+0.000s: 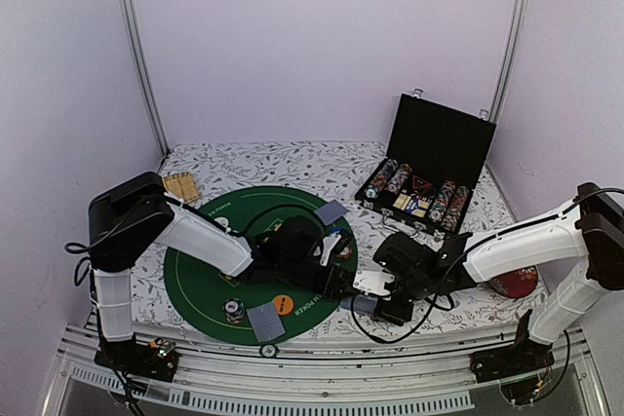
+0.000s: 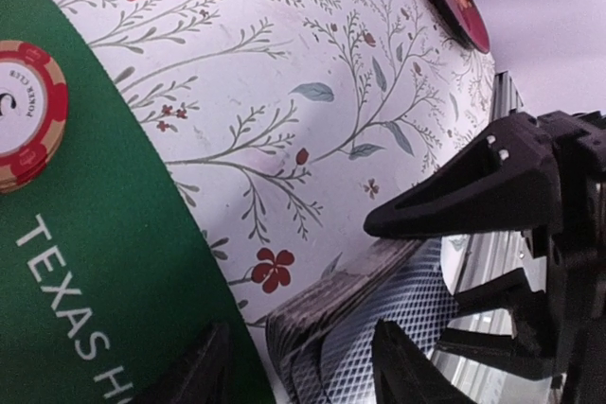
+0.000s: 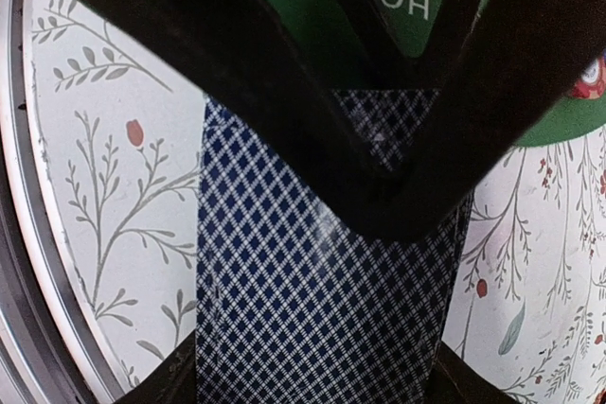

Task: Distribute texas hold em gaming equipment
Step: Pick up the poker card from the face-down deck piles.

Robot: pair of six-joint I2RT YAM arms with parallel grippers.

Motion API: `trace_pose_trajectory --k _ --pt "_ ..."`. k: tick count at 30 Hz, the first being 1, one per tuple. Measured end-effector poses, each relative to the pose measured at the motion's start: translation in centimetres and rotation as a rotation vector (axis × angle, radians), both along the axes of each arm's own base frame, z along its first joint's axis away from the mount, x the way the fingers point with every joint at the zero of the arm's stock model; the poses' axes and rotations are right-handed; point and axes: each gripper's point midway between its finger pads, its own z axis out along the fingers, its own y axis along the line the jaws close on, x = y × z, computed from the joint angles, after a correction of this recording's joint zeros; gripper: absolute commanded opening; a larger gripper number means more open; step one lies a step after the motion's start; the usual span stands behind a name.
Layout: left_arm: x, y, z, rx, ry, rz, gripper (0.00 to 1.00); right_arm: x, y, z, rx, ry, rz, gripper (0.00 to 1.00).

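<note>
Now, hard to read: upper deck of cards (image 3: 312, 281) masked by crossing black fingers (image 3: 265, 73). Sits clamped in right gripper (image 3: 312, 383), jaws half spread, just off green mat (image 1: 205, 280). Straddled by left gripper (image 2: 298, 357); its hold unclear.

Blue-diamond card deck (image 3: 312, 328), green felt mat (image 1: 200, 280).

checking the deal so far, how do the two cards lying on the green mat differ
The far card lies near the far right rim of the mat; the near card lies at its near edge. The near card has an orange chip and a striped chip close beside it; the far card has a chip right beside it. Both lie face down.
</note>
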Motion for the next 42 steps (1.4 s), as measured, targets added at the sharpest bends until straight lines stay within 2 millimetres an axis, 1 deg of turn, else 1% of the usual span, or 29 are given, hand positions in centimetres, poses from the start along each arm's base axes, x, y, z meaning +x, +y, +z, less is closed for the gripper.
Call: trace_pose_trajectory --k 2,7,9,13,16,17,21,25,28,31,33,35,37,40,42 --pt "0.0 0.1 -0.1 0.011 -0.007 -0.007 0.55 0.1 -0.2 0.0 -0.003 0.0 -0.001 0.65" --pt "0.1 0.2 -0.2 0.028 -0.038 -0.029 0.46 0.5 -0.3 0.1 -0.001 -0.008 -0.016 0.65" --pt "0.0 0.2 -0.2 0.028 -0.044 -0.035 0.41 1.0 -0.3 0.2 0.006 -0.016 -0.03 0.65" --pt "-0.7 0.1 -0.4 0.028 -0.036 -0.065 0.27 1.4 -0.3 0.3 0.017 -0.024 -0.042 0.66" --pt "-0.6 0.3 -0.8 0.042 -0.032 -0.062 0.2 1.3 -0.4 0.2 0.012 -0.021 -0.041 0.67" --pt "-0.6 0.4 -0.9 0.048 -0.03 -0.059 0.19 1.3 -0.4 0.2 0.012 -0.021 -0.041 0.67" --pt "0.0 1.0 -1.2 0.059 -0.023 -0.04 0.19 1.3 -0.4 0.2 0.012 -0.021 -0.042 0.68" --pt "0.0 1.4 -1.1 0.059 -0.02 -0.036 0.24 1.3 -0.4 0.2 0.011 -0.021 -0.042 0.68" --pt "-0.1 1.5 -1.0 0.053 -0.02 -0.04 0.26 1.3 -0.4 0.1 0.008 -0.021 -0.042 0.7" --pt "-0.2 1.9 -0.8 0.045 -0.012 -0.042 0.34 1.3 -0.4 0.1 0.007 -0.02 -0.041 0.74" --pt "-0.2 2.1 -0.8 0.031 0.0 -0.047 0.36 1.3 -0.4 0.1 0.007 -0.019 -0.038 0.75" --pt "-0.2 2.1 -0.6 0.02 0.009 -0.051 0.36 1.3 -0.3 0.1 0.009 -0.017 -0.036 0.76" --pt "-0.2 2.1 -0.5 0.015 0.015 -0.052 0.34 1.3 -0.1 0.0 0.01 -0.013 -0.034 0.77" --pt "-0.1 2.1 -0.6 0.004 0.032 -0.056 0.29 1.4 0.4 0.0 0.013 -0.011 -0.027 0.77" --pt "0.0 2.1 -0.7 -0.003 0.044 -0.057 0.23 1.5 0.5 0.0 0.014 -0.011 -0.024 0.77"
